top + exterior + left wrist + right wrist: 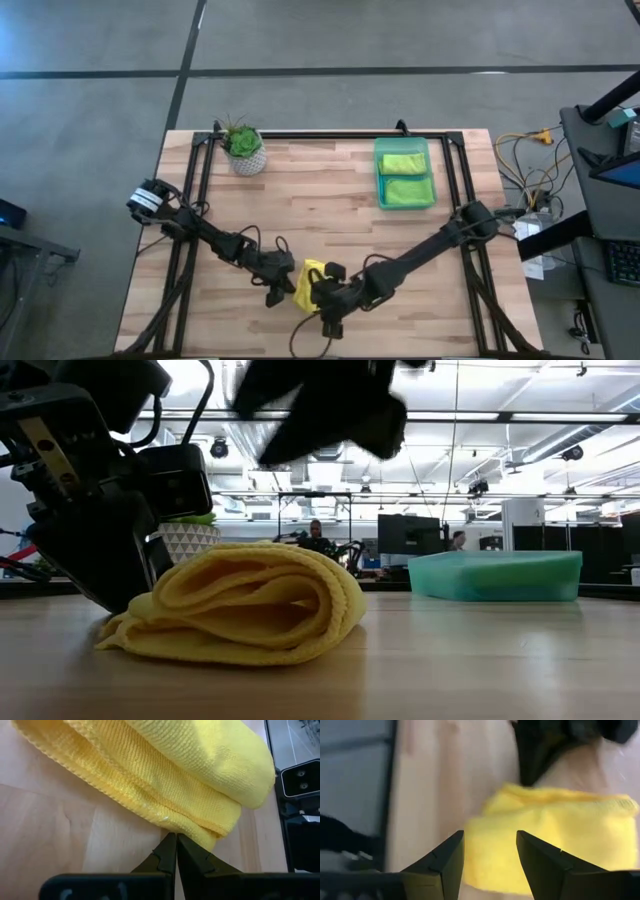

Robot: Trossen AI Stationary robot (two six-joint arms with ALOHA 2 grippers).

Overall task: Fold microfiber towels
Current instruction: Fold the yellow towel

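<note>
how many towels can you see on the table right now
3: a yellow towel folded over near the table's near edge between both grippers, and two lime green towels in the green bin. More may be hidden underneath.

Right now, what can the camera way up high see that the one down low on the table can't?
Only the high view shows two green towels lying in the bin, plus both arms reaching in from the table's sides to the towel.

Only the low view shows the room behind, with a person at a desk.

Both show the yellow towel, folded over on the wooden table, the bin and the potted plant.
</note>
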